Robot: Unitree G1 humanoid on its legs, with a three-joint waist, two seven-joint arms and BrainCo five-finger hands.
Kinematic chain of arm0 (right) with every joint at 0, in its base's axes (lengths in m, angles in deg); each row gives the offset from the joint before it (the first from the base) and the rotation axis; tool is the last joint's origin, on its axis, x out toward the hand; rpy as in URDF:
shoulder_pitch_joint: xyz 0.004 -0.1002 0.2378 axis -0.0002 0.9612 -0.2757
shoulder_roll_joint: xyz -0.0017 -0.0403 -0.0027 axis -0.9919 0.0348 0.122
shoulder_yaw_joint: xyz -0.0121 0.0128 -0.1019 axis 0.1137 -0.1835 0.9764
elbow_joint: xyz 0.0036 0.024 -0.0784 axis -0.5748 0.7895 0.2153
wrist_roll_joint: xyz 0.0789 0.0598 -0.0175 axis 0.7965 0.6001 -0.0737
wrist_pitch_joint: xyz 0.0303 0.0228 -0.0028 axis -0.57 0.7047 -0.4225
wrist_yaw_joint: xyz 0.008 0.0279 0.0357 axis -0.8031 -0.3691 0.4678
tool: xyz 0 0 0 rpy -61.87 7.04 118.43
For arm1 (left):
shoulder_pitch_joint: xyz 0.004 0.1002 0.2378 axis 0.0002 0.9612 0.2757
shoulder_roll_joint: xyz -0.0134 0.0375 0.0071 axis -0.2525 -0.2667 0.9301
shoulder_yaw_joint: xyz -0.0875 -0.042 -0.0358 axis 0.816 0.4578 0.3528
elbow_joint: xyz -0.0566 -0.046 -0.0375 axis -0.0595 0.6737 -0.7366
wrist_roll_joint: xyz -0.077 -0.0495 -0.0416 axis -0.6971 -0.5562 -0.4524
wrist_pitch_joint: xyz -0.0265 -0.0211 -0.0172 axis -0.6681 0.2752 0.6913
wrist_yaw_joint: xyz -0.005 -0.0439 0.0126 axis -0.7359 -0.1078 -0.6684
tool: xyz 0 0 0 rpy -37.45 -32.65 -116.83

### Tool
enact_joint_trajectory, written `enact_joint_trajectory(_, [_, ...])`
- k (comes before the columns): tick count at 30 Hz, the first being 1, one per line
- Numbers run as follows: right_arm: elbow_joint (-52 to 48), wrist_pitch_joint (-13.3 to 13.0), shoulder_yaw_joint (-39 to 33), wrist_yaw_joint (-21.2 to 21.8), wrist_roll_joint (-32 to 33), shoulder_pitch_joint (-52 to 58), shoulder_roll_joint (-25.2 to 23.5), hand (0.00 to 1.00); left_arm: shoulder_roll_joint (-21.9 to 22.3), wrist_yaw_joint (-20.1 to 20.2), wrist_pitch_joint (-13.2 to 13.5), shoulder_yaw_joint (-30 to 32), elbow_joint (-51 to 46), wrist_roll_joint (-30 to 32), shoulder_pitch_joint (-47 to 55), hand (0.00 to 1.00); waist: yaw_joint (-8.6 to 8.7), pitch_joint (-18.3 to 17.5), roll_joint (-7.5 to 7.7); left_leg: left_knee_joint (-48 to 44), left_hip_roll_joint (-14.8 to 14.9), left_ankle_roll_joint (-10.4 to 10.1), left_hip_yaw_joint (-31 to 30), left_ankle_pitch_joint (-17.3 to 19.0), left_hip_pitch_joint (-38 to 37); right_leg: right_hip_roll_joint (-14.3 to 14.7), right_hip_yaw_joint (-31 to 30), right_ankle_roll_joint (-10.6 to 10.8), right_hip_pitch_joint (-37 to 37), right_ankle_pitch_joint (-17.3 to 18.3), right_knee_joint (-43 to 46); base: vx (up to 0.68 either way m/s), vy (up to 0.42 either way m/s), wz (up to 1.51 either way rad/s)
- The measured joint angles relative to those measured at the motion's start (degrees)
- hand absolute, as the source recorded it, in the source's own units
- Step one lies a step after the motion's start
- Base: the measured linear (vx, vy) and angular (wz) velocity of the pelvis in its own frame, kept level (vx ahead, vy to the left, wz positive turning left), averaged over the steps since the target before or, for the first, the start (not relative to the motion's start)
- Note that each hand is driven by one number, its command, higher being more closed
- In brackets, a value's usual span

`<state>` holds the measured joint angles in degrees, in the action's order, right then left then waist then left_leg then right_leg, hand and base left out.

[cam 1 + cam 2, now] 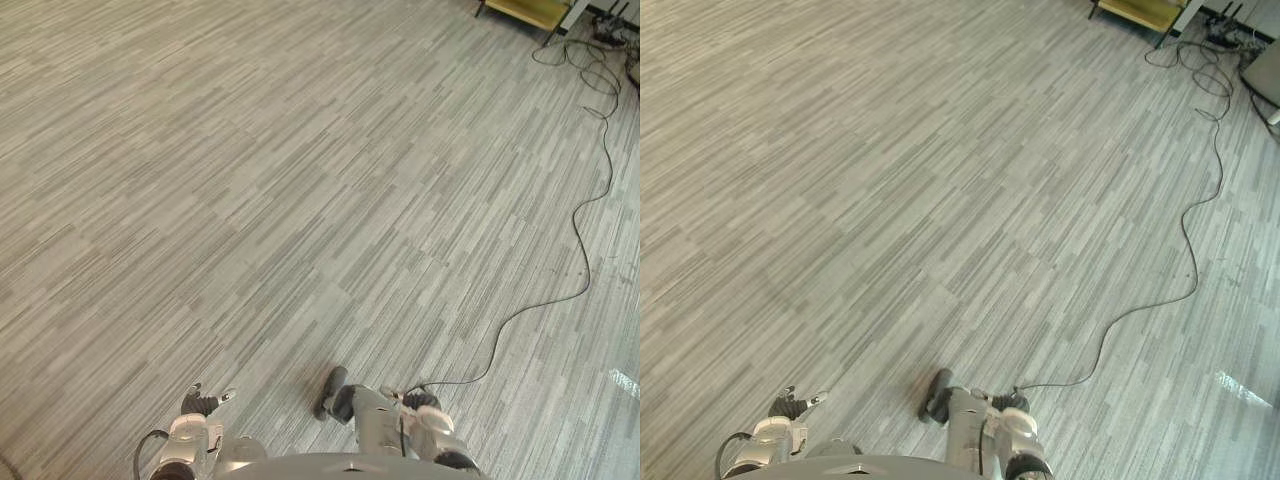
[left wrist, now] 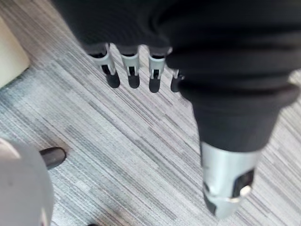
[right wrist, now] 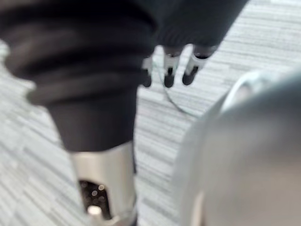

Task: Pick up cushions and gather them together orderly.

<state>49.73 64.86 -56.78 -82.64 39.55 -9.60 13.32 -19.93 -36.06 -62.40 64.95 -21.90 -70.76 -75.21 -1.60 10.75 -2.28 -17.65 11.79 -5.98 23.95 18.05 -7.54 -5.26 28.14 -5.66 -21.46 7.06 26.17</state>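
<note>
Left hand [image 2: 207, 70] up close on my wrist feed: a black ribbed cover, bulging in soft rings, wraps its back and wrist. Left fingers [image 2: 130, 61] at eleven o'clock are silver, each capped with a dark rounded tip. Left thumb [image 2: 228, 183], five o'clock, is a blunt silver barrel with dark insets. Right hand [image 3: 89, 61], same kit: black ribbed cover, silver right thumb [image 3: 106, 183], dark-tipped right fingers [image 3: 169, 66].

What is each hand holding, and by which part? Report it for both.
Nothing is held. The left hand and the right hand both hang empty, fingers relaxed, above the floor.
</note>
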Motion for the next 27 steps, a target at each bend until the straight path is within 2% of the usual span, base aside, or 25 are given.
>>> enact_joint_trajectory(1, [-0.02,0.02,-0.06,-0.06,-0.12,0.03,0.33,0.00,0.60,0.19,0.00,-0.04,-0.13,0.53,0.09,0.00,-0.09,0.39,-0.92,-13.47,3.63,0.96,-2.63,-1.52,4.69,2.57,-0.80,-0.14,1.98,2.26,-1.33,0.48,-0.199,-0.51])
enact_joint_trajectory(2, [0.01,0.06,-0.07,-0.06,-0.11,0.02,0.36,0.00,0.70,0.20,0.00,-0.01,-0.12,0.65,0.12,0.00,-0.18,0.51,-1.13,-15.80,4.22,1.44,-3.13,-2.13,5.38,3.01,-0.90,-0.28,2.38,2.46,-1.61,0.39,-0.173,-0.57])
enact_joint_trajectory(3, [0.04,0.15,-0.05,-0.10,-0.10,0.08,0.28,0.00,1.25,0.54,0.08,0.59,-0.29,0.60,0.35,0.00,-0.53,1.20,-1.89,-25.37,6.62,4.07,-5.75,-5.17,9.16,4.96,-2.12,-0.80,4.86,2.97,-3.07,0.41,-0.110,-0.55])
enact_joint_trajectory(4, [0.00,0.16,-0.22,-0.36,-0.09,0.29,-0.12,0.00,1.61,0.53,0.25,2.37,-1.07,0.67,0.32,0.00,-0.90,1.95,-2.43,-35.32,8.06,4.25,-8.60,-4.45,12.57,6.92,-3.31,-1.21,8.13,3.44,-4.73,0.40,-0.095,-0.77])
enact_joint_trajectory(5, [-0.04,0.15,-0.06,-0.67,-0.07,0.29,-0.31,0.00,1.59,0.57,0.35,2.85,-2.10,0.79,0.26,0.00,-1.38,2.68,-2.19,-41.37,7.88,3.44,-10.42,-3.50,15.27,7.79,-4.86,-1.29,11.52,3.59,-6.01,0.47,-0.098,-0.78])
enact_joint_trajectory(7, [-0.18,0.18,-0.03,-1.00,-0.06,0.32,-0.86,0.00,1.61,0.70,0.79,3.27,-3.82,0.84,0.21,0.00,-1.72,3.33,-1.24,-44.62,5.91,3.47,-11.18,-2.66,19.43,8.01,-7.15,-1.30,16.46,3.65,-8.96,0.41,-0.063,-0.60])
enact_joint_trajectory(8, [-0.14,0.16,0.03,-1.29,0.09,0.42,-1.34,0.00,1.65,0.84,1.39,3.08,-4.97,0.83,0.26,0.00,-2.35,3.24,-0.25,-42.13,3.71,3.78,-11.32,-2.48,24.45,8.07,-9.18,-0.33,20.17,4.20,-13.19,0.30,-0.030,-0.51])
enact_joint_trajectory(10, [-0.14,0.18,-0.02,-1.34,0.40,-0.26,-1.60,0.00,2.05,0.81,1.46,3.24,-5.61,0.80,0.13,0.00,-3.47,2.70,-1.07,-35.46,2.50,3.90,-11.30,-2.44,29.05,8.64,-11.73,0.35,22.48,4.22,-15.75,0.34,0.053,-0.74])
enact_joint_trajectory(11, [-0.12,0.16,-0.02,-1.75,0.46,-0.73,-1.95,0.00,2.19,0.76,1.46,3.35,-5.84,0.81,0.12,0.00,-4.03,2.74,-1.22,-26.42,0.77,3.79,-11.14,-2.73,31.13,8.39,-13.50,1.17,24.50,4.48,-17.36,0.40,0.120,-0.75])
enact_joint_trajectory(12, [-0.13,0.16,-0.02,-1.90,0.45,-0.70,-2.36,0.00,2.20,0.76,1.47,3.40,-5.91,0.80,0.14,0.00,-4.32,2.76,-1.19,-21.28,-0.10,3.60,-11.04,-3.26,31.60,8.13,-14.27,1.56,25.54,4.71,-18.01,0.43,0.158,-0.67])
enact_joint_trajectory(13, [-0.04,0.19,-0.03,-2.04,0.44,-0.60,-2.49,0.00,2.17,0.75,1.47,3.48,-5.93,0.82,0.18,0.00,-4.77,2.87,-0.96,-11.22,-1.92,3.31,-10.99,-5.79,31.83,7.32,-15.69,2.69,27.55,5.47,-19.39,0.37,0.148,-0.44])
enact_joint_trajectory(14, [-0.05,0.19,-0.01,-2.07,0.44,-0.51,-2.52,0.00,2.18,0.74,1.46,3.50,-5.92,0.82,0.30,0.00,-4.80,2.86,-0.88,-6.05,-2.84,3.13,-10.99,-7.67,31.82,6.85,-16.22,3.21,28.61,5.97,-20.08,0.49,0.222,-0.46])
enact_joint_trajectory(15, [-0.04,0.20,0.03,-2.16,0.43,-0.46,-2.69,0.00,2.27,0.75,1.46,3.72,-5.97,0.83,0.41,0.00,-5.04,2.87,-0.55,-0.63,-3.94,3.44,-10.78,-13.14,31.75,5.88,-17.23,4.19,30.54,6.82,-21.12,0.55,0.263,-0.48])
enact_joint_trajectory(16, [-0.05,0.19,0.05,-2.19,0.43,-0.35,-2.96,0.00,2.24,0.79,1.45,3.90,-5.86,0.87,0.58,0.00,-5.80,2.42,0.36,0.95,-4.93,3.71,-9.70,-18.51,30.86,4.61,-18.79,5.05,31.63,7.46,-22.02,0.46,0.218,-0.48])
enact_joint_trajectory(17, [-0.01,0.18,-0.02,-2.19,0.43,-0.20,-3.05,0.00,2.08,0.80,1.45,3.96,-5.78,0.89,0.57,0.00,-5.96,1.97,1.01,0.81,-5.62,5.00,-9.41,-20.02,30.73,3.89,-19.37,5.06,31.77,7.78,-22.27,0.49,0.216,-0.35])
enact_joint_trajectory(18, [-0.04,0.15,-0.14,-2.20,0.41,-0.19,-3.44,0.00,1.51,0.87,1.52,4.00,-5.89,0.97,0.28,0.00,-5.94,1.50,1.68,-1.47,-6.95,7.29,-9.15,-17.16,31.11,2.35,-20.03,4.64,31.57,8.03,-21.61,0.61,0.266,-0.09])
enact_joint_trajectory(19, [-0.06,0.14,-0.55,-2.09,0.30,0.02,-3.56,0.00,1.41,0.94,1.68,4.90,-5.77,0.95,0.24,0.00,-5.90,1.40,2.45,-6.61,-7.33,9.42,-9.03,-13.45,32.07,0.84,-20.49,6.32,31.34,7.79,-18.71,0.61,0.266,-0.01])
enact_joint_trajectory(21, [0.07,0.20,-0.77,-1.96,0.17,1.15,-3.69,0.00,0.47,1.00,1.68,4.98,-4.57,0.99,0.49,0.00,-6.30,0.57,3.96,-11.98,-7.98,10.04,-8.01,-8.32,31.22,-1.19,-22.81,7.70,30.29,8.55,-10.54,0.51,0.226,-0.02])
enact_joint_trajectory(22, [0.06,0.18,-0.97,-1.91,0.02,1.36,-3.74,0.00,0.06,1.00,1.66,4.77,-4.15,0.99,0.67,0.00,-6.28,0.25,4.49,-12.78,-8.50,10.16,-7.94,-7.12,30.46,-1.76,-23.31,8.08,28.99,8.56,-6.57,0.62,0.284,-0.09])
enact_joint_trajectory(23, [0.03,0.13,-1.32,-1.85,-0.16,1.67,-3.78,0.00,-0.61,1.06,1.57,4.22,-3.35,1.08,1.00,0.00,-6.08,0.04,5.20,-13.10,-9.41,10.01,-7.74,-4.43,28.00,-2.80,-24.60,10.82,25.85,7.02,3.50,0.47,0.215,-0.08])
enact_joint_trajectory(24, [-0.02,0.09,-1.44,-1.81,-0.17,1.85,-3.76,0.00,-0.82,1.22,1.44,4.11,-2.84,1.39,1.10,0.00,-5.75,-0.01,5.28,-12.90,-9.70,10.19,-7.70,-2.97,26.56,-3.36,-25.15,13.08,23.91,5.01,9.45,0.57,0.245,-0.02])
enact_joint_trajectory(25, [-0.01,0.07,-1.51,-1.78,-0.17,2.15,-3.93,0.00,-1.42,1.41,1.10,3.85,-2.30,1.72,1.13,0.00,-4.98,0.04,5.72,-12.90,-10.56,10.43,-8.00,-0.83,23.84,-4.43,-26.28,16.09,19.19,0.77,21.58,0.43,0.153,0.19])
enact_joint_trajectory(26, [0.00,0.16,-1.41,-1.70,-0.22,2.64,-4.08,0.00,-1.97,1.50,0.72,3.35,-1.81,2.16,1.20,0.00,-4.01,0.14,6.14,-12.60,-11.39,10.33,-8.43,0.16,20.97,-5.98,-25.68,15.95,15.26,0.82,32.02,0.53,0.135,0.29])
enact_joint_trajectory(27, [-0.55,0.16,-1.45,-1.54,-0.26,3.40,-3.89,0.00,-2.05,1.56,0.32,3.07,-1.80,2.61,1.52,0.00,-3.40,0.19,6.18,-11.23,-11.97,10.51,-8.55,0.43,17.27,-7.12,-24.08,14.28,11.76,1.91,38.72,0.52,0.079,0.26])
